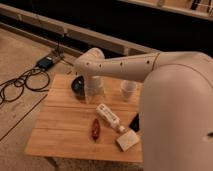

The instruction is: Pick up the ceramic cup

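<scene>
White ceramic cup [128,90]: found upright near the far edge of the wooden table [60,130], not yet lifted.
Logged gripper [94,93] hanging low just beside the dark blue bowl [77,86], between bowl and cup, apart from the cup; could not tell whether spread or pressed together. Judged best to shift sideways over the cup, clear of bowl rim and labelled white bottle [108,115], then straddle one wall, close gently, and raise straight.

I saw the wooden worktop [60,125] carrying a dark bowl [77,86] far left, the ceramic cup [128,90] far right, a white bottle [109,116] centrally, and a reddish item [95,129], pale block [128,140] and black object [135,121] nearer. The tool [94,96] hung just right of the bowl.
</scene>
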`<state>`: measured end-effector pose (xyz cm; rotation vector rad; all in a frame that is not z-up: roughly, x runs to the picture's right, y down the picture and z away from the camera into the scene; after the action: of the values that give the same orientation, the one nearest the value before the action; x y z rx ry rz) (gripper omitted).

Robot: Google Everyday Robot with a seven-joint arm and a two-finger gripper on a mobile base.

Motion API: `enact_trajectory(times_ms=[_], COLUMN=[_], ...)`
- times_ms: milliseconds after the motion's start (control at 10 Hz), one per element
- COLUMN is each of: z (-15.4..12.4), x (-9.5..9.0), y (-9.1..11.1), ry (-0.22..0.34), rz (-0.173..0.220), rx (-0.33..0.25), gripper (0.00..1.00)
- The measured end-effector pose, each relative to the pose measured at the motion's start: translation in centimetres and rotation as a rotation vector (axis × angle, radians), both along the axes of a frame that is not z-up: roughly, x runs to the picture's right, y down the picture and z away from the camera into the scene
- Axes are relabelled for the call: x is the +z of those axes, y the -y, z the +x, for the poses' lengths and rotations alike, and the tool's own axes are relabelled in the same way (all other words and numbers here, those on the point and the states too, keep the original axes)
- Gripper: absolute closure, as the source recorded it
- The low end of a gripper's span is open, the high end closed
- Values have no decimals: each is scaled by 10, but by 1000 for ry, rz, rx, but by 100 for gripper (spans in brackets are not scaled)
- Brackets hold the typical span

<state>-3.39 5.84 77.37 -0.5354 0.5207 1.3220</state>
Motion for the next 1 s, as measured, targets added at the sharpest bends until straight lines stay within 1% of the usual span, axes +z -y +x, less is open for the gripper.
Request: enact_trajectory(times_ms=[200,300,600,700,800,1000], z=[24,40,76,83,96,117], x=[24,35,52,56,64,80], y=[26,42,80,86,93,98], ry=[12,7,-25,-30,-36,-34], rz=[8,14,32,33,29,19], rx=[-38,-52,-60,-55,-44,-19], gripper=[35,35,35,35,35,35])
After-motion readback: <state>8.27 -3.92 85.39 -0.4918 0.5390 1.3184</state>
